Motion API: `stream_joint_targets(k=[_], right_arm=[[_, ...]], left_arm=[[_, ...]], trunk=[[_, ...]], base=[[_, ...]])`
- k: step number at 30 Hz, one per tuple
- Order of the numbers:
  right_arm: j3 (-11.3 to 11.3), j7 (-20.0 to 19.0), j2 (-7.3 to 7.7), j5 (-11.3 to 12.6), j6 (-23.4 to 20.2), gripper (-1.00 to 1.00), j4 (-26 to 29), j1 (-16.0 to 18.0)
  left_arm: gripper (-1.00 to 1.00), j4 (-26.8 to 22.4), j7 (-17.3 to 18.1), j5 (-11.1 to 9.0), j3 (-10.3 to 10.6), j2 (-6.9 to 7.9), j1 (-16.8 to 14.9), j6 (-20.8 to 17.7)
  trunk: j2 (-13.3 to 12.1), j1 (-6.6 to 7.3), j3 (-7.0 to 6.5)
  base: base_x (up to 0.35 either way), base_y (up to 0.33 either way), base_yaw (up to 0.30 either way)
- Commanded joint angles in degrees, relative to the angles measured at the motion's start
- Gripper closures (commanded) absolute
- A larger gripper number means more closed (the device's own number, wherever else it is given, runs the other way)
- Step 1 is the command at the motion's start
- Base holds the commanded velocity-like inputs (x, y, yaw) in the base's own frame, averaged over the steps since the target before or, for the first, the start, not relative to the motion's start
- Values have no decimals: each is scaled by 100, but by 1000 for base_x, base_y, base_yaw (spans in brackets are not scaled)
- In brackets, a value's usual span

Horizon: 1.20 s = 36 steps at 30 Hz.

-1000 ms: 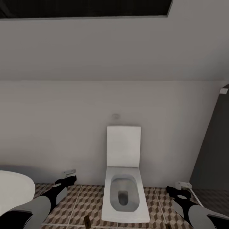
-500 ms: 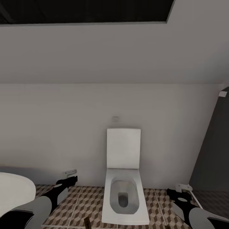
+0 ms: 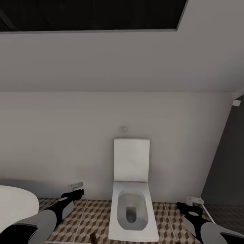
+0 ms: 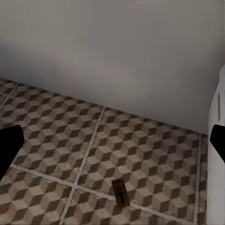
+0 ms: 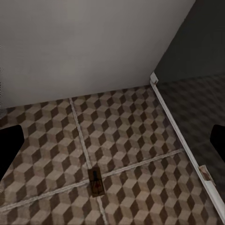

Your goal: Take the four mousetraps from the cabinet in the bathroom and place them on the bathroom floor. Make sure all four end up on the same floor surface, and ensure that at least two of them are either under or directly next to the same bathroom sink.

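Mousetraps lay on the bathroom floor [image 4: 56,140], one [image 4: 120,191] by the toilet [image 3: 133,210], another [image 5: 96,181] on a grout line; both grippers' fingers apart, empty (next: cabinet or sink).

One mousetrap [image 5: 96,181] flat on the bathroom floor [image 5: 126,131] (across a grout line)

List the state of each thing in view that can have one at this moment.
toilet: lid raised, bowl open.
mousetrap by the toilet: lying flat on the tiled floor.
second mousetrap: lying flat on the tiles, on a grout line.
left gripper: open, empty.
right gripper: open, empty.
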State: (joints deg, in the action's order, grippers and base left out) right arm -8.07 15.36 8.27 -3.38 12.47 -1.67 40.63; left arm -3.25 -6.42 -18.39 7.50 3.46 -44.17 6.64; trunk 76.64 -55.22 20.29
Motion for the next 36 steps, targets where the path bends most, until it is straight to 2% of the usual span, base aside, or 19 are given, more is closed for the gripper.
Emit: stream_joint_targets(k=[1,36], right_arm=[[-46,10,-1,-36,36,-100,-18,8],[-46,-2,2,-45,42,-100,-18,-11]], left_arm=[[-100,6,-17,-42,49,0,-4,16],[-100,17,-22,-42,52,-4,-4,21]], trunk=[[-37,23,-12],[-1441,791,-640]], base=[[0,0,0],[0,0,0]])
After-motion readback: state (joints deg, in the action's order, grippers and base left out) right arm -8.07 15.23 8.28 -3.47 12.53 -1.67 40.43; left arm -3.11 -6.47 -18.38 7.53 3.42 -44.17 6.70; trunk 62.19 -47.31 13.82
